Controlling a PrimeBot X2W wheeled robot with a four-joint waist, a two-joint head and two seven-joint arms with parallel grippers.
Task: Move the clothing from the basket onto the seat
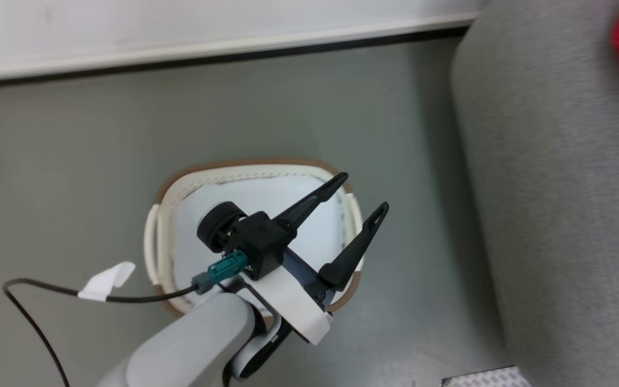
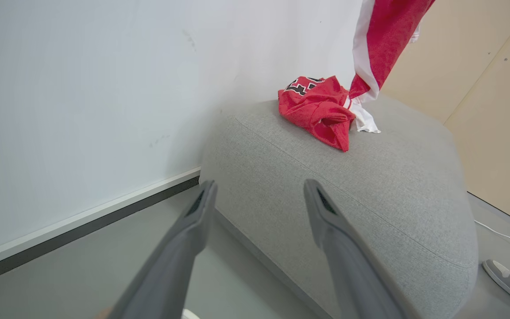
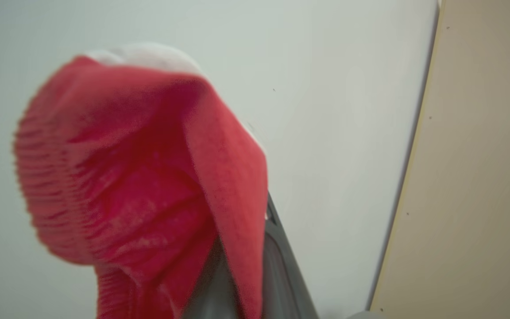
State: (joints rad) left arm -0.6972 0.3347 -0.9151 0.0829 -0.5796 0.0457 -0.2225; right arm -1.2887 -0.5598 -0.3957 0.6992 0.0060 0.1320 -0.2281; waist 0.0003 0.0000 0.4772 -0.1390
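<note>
The left gripper point(image 1: 363, 192) hangs above the basket point(image 1: 245, 163), its two dark fingers spread wide with nothing between them, tips pointing past the basket's right rim toward the seat point(image 1: 556, 215). Bare grey floor point(image 1: 100, 161) lies open on every side of the basket. A strip of it separates the basket from the seat's rounded left edge, and a broader stretch runs up to the skirting board point(image 1: 180, 51) at the foot of the white wall. A black cable point(image 1: 35, 285) with a white tape tag point(image 1: 106, 280) loops from the left arm's wrist out over the floor to the left.

In the left wrist view the seat's rounded corner sits just ahead of the fingers, with its seam running along the near side and the wall close behind it.

The right gripper point(image 3: 244, 248) is closed on the clothing point(image 2: 319, 108). Red fabric is pinched between its fingers and drapes over them, blurred and close to the lens. The jersey lies bunched on the seat top near the wall. A separate red-and-white garment hangs down into the left wrist view.

Inside the basket lies the white cloth lining point(image 1: 256, 191). A shoe point(image 2: 505, 277) stands on the floor past the seat's far corner.
</note>
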